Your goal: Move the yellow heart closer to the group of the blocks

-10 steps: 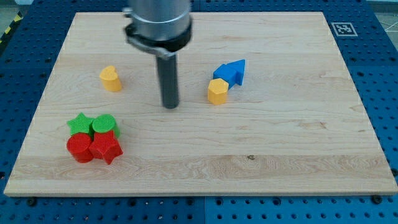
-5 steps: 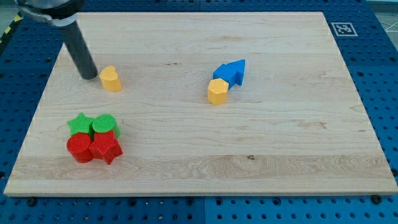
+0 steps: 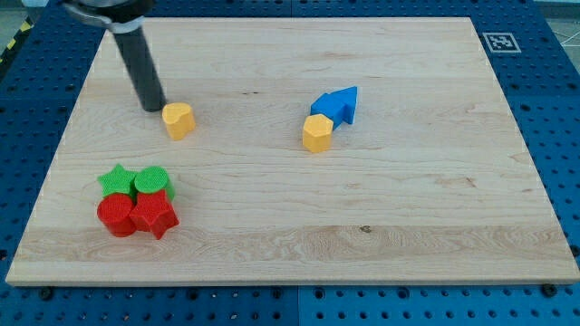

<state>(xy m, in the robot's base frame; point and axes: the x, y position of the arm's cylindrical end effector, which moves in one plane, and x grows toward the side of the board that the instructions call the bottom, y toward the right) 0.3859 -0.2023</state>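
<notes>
The yellow heart (image 3: 178, 119) lies on the wooden board (image 3: 381, 190) at the upper left. My tip (image 3: 152, 107) rests just to its upper left, touching or nearly touching it. A yellow hexagon (image 3: 316, 132) sits near the board's middle with two blue blocks (image 3: 338, 104) against its upper right. A group of blocks sits at the lower left: a green star (image 3: 116, 179), a green cylinder (image 3: 152, 181), a red cylinder (image 3: 116, 216) and a red star (image 3: 154, 215), all touching.
A black and white marker tag (image 3: 499, 42) is on the blue table, just right of the board's top right corner. The blue perforated table (image 3: 562, 109) surrounds the board.
My tip swung from the board's middle to the left of the yellow heart, then moved right. The heart has slid a short way right and slightly down.
</notes>
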